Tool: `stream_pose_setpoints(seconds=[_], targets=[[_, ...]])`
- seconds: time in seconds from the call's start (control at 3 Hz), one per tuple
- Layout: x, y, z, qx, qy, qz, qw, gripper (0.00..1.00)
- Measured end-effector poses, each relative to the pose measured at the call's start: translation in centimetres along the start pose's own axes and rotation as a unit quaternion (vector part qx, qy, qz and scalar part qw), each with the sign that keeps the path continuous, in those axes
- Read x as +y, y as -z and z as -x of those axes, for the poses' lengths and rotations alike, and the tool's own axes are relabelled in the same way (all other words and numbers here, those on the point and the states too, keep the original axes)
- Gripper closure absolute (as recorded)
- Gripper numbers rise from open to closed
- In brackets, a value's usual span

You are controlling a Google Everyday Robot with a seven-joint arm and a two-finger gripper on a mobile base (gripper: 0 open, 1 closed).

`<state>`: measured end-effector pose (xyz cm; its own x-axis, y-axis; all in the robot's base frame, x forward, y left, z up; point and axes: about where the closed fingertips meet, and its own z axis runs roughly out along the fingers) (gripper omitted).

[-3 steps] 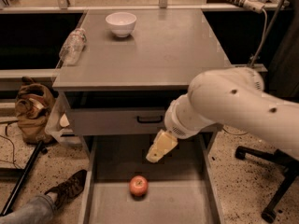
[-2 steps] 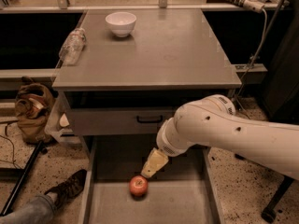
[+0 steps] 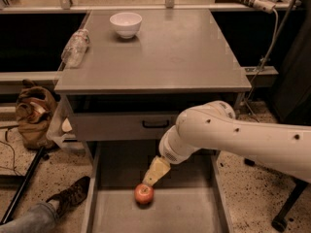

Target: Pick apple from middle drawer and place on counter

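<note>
Speckled terrazzo flooring [image 3: 252,198] lies around a grey metal cabinet. Its matte, flat surface [image 3: 184,57] carries a white bowl [image 3: 126,24] near the far edge, a little left of centre, and a clear plastic bottle [image 3: 75,47] lying on its side by the left edge. Under the thin overhang sits a closed drawer front [image 3: 121,126] with a black handle. Below that, the middle drawer [image 3: 194,212] is pulled out toward the near side, a shallow grey tray with a plain floor and low side walls.

The apple [image 3: 144,194], small, round and red-orange with a glossy skin, rests on the drawer floor a little left of centre, apart from both walls.

A smooth white arm [image 3: 233,137] with a rounded shell comes in from the right and bends down over the open drawer. Its tool [image 3: 149,178], a pale yellowish wedge, slants down toward the near left. The tip is just beside the apple's upper right; whether it touches cannot be made out, but the tool is released.

The apple lies directly along the tool's long axis, just past its tip to the near left, so the reach probably needs only a short continuation on that line. Being round, the apple offers no preferred grasp direction, but it could roll on the smooth metal floor if nudged.
</note>
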<state>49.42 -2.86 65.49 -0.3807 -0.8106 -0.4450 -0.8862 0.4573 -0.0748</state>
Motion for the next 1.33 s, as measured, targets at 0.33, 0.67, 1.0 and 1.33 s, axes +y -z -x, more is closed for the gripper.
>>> stream_pose_setpoints(seconds=[0.33, 0.67, 1.0, 1.33], targets=[[1.2, -4.5, -1.9, 0.0, -0.043, 0.023, 0.9988, 0.0], [2.9, -8.1, -2.4, -0.028, -0.059, 0.018, 0.9977, 0.0], [4.2, -9.0, -4.1, -0.043, -0.047, -0.011, 0.9979, 0.0], [3.2, -7.4, -4.0, -0.088, -0.042, -0.049, 0.994, 0.0]])
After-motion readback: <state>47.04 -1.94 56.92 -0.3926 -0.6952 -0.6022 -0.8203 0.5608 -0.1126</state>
